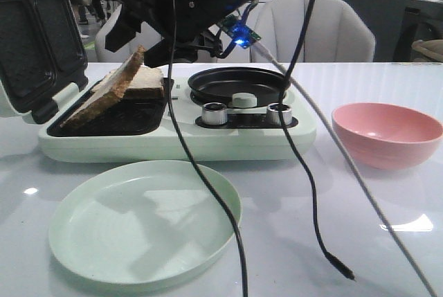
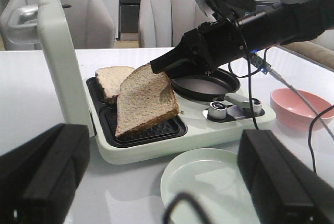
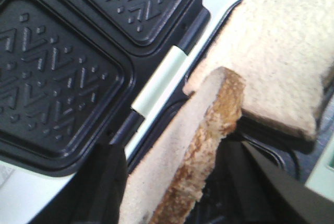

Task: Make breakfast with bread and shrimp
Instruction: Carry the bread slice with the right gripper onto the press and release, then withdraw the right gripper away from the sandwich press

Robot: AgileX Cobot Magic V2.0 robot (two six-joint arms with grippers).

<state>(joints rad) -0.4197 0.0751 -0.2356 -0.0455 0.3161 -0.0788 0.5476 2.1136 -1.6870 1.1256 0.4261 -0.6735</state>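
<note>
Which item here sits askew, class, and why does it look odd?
One bread slice is tilted, its lower edge in the sandwich maker's near plate and its top edge by the right gripper, leaning over the flat slice behind it.

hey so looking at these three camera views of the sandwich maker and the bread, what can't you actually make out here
- Shrimp: not visible in any view; whether the tilted bread slice or the pink bowl wall hides it cannot be told.
- Right gripper fingertips: visible at that slice's top edge in the left wrist view, blurred in its own wrist view.
- Flat bread slice: partly covered by the tilted one.
- Left gripper: cut off at the frame edge in its own wrist view, out of the front view.
</note>
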